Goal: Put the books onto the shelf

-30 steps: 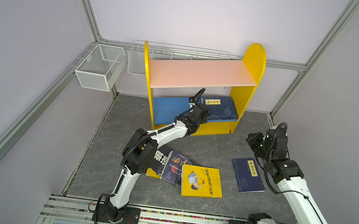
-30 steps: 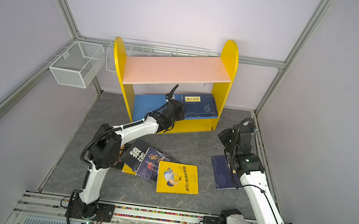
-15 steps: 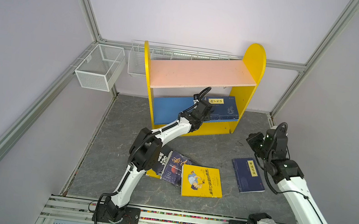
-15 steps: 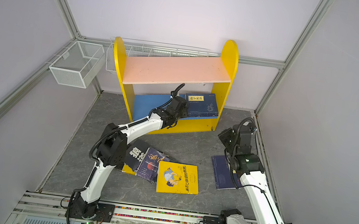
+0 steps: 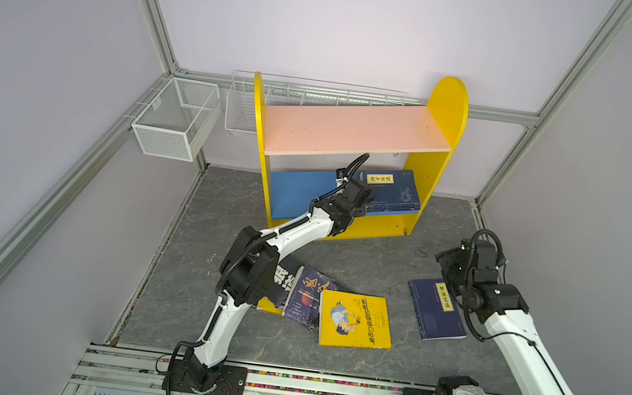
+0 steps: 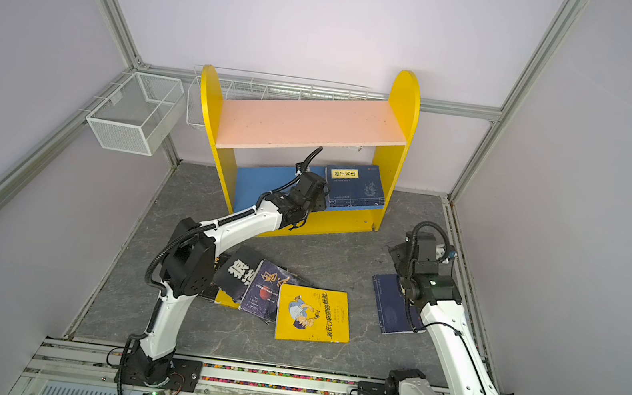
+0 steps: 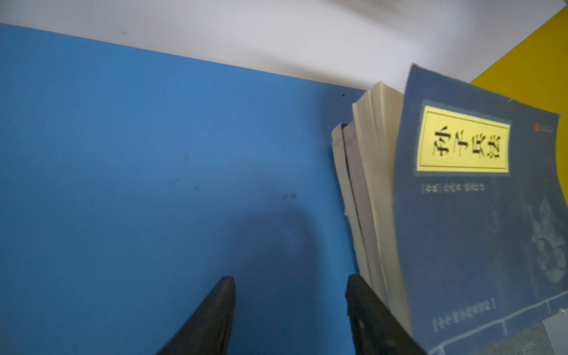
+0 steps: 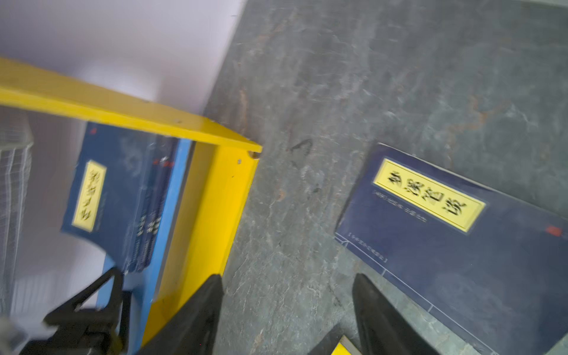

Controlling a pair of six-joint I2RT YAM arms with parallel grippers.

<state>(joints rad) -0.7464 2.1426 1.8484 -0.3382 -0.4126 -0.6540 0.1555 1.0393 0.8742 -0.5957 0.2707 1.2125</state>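
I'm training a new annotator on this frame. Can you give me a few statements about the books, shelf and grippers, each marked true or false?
1. A stack of navy books lies on the blue lower board. True.
2. The pink upper board carries two books. False: it is bare.
3. The left gripper is clamped on a book. False: its jaws stand apart over the blue lower board, beside the stack, with nothing between them.
4. The yellow cartoon book lies flat on the table. True.
5. The right gripper holds the single navy book. False: its jaws are open and that book lies on the table.
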